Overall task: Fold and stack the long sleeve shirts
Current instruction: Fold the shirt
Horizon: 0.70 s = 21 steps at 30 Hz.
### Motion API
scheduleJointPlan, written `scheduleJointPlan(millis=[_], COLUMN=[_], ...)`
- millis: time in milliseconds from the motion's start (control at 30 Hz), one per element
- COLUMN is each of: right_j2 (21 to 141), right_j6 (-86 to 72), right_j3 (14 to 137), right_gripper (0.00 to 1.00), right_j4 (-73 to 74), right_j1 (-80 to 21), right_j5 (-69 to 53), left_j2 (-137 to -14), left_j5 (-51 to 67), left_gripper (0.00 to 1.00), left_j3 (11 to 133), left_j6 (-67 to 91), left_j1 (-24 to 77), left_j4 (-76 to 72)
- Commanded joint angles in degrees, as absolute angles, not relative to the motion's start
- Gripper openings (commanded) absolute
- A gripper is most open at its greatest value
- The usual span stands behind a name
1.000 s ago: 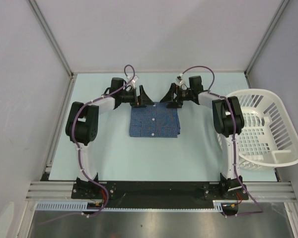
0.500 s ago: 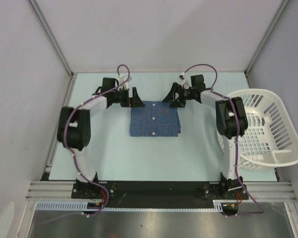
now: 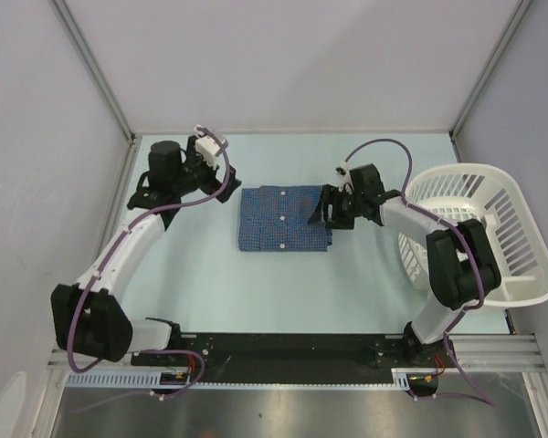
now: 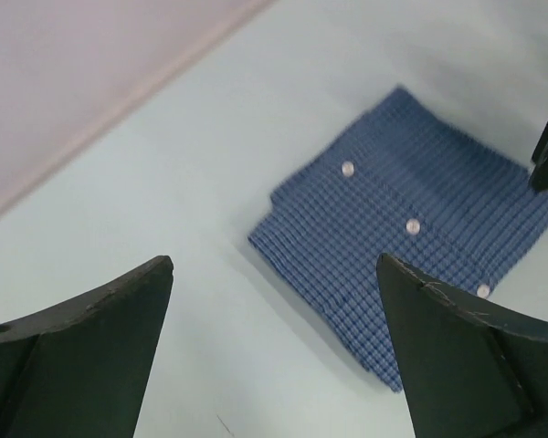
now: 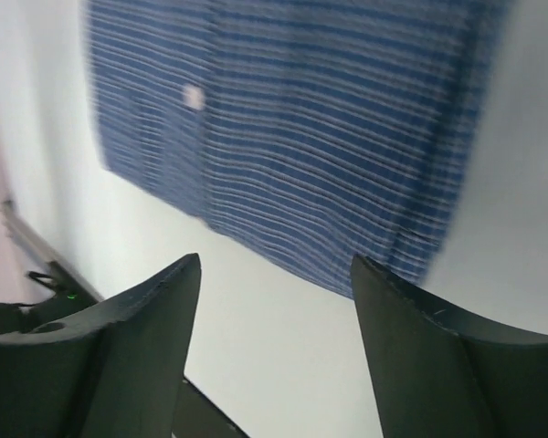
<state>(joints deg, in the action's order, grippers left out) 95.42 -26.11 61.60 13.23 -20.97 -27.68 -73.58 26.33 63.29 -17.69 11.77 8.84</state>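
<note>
So far: one long sleeve shirt (image 3: 284,218) looks folded – neat blue rectangle, button placket up, flat on table (image 3: 210,274).
Shirt spot: well left of laundry basket (image 3: 475,171), not touching it.
Fold quality: edges approx square; basket-side edge looks a bit layered, but wrist view is blurred so can't be sure.
Right gripper (image 5: 276,260): btwn shirt & basket, over shirt's basket-side edge; jaws apart, nothing held; touching cloth or not – can't tell.
Left gripper (image 4: 274,265): on shirt's side away from basket, off the cloth; jaws apart, nothing held.
Done (my read): fold of this shirt, prob. complete.
Left to do: stacking – no 2nd shirt visible on table or in basket, so either more are to come or this one starts the pile.
</note>
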Motion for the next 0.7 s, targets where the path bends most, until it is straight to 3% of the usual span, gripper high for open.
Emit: scheduleJointPlan(millis=[0,167,367,467,667], right_j2=[96.24,93.43,101.14,108.53,118.64], right_j6=[-21.03,-1.62,16.93,19.51,21.71], right_j3=[61.87,63.63,72.49,80.66,90.59], right_gripper=[0.7,0.66,0.61,0.5,0.48], right_j4=[14.32,13.71,11.25,12.3,12.83], right_j1=[-22.31,-30.74,-43.58,-47.98,-52.46], right_j5=[-23.9,-21.81,-15.9,-14.86,-13.8], left_j2=[-76.38,-77.34,-75.76,-75.15,-71.72], left_j5=[25.25,27.5,31.11,31.72,33.92], left_gripper=[0.99,1.0,0.99,0.99,1.0], left_j3=[59.26,57.49,54.59,54.23,52.56], left_j6=[-20.57,-10.39,-0.62,1.49,1.23], left_j1=[12.3,7.67,0.19,-4.72,-12.2], left_j4=[15.48,15.03,15.38,17.74,21.0])
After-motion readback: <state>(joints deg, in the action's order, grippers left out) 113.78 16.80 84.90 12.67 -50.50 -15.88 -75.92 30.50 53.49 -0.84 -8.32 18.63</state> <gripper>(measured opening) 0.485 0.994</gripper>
